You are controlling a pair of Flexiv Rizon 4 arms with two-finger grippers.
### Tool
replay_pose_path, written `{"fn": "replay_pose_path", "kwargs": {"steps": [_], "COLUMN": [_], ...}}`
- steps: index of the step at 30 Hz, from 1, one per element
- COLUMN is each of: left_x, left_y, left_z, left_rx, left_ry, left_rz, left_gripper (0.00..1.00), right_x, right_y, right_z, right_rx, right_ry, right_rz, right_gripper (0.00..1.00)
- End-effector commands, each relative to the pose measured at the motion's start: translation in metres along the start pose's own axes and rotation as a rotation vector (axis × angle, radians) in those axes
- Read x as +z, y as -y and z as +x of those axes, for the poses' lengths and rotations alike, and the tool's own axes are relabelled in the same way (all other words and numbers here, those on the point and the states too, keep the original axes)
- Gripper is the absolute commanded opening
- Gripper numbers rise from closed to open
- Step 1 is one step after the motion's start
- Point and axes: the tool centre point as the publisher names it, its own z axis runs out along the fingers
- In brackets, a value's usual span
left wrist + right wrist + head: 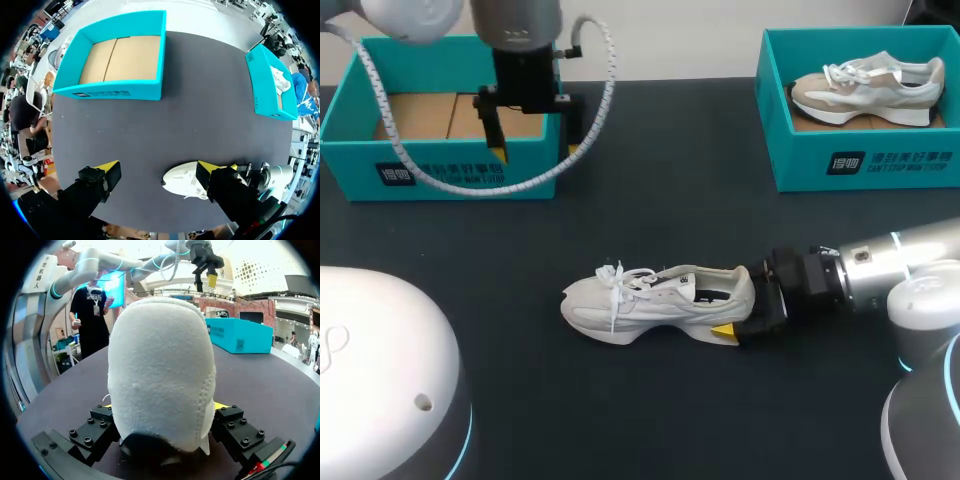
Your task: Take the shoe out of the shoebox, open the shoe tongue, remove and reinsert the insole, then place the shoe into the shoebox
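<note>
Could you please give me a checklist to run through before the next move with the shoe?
1. Shoe out of its box, on the table: ok.
2. Right hand holds the heel, one finger on each side: ok.
3. Left hand open and empty, up over the table in front of the empty box: ok.
4. Tongue pulled open: cannot tell; the laces lie across it.
5. Insole in place: cannot tell; the inside of the shoe is dark.
6. Empty box free to take the shoe back: ok.
</note>
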Motion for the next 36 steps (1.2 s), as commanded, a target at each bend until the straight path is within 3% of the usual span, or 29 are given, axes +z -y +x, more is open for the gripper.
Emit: {"fn": "replay_pose_path", "kwargs": {"steps": [1,10,27,36], "left_x": [0.003,0.009,0.009,0.039], "left_y": [-0.019,-0.072,-0.072,-0.104], "left_z": [0.026,0.078,0.078,0.120], "left_rx": [0.001,0.003,0.003,0.132], "left_ry": [0.020,0.051,0.051,0.045], "left_rz": [0.024,0.045,0.045,-0.008], "left_gripper": [1.00,1.00,1.00,1.00], "right_x": [0.005,0.005,0.005,0.005], "right_y": [0.004,0.004,0.004,0.004], "right_z": [0.000,0.000,0.000,0.000], "right_rx": [0.001,0.001,0.001,0.001], "right_ry": [0.002,0.002,0.002,0.002], "right_rz": [0.005,0.005,0.005,0.005], "right_gripper": [0.00,0.00,0.00,0.00]}}
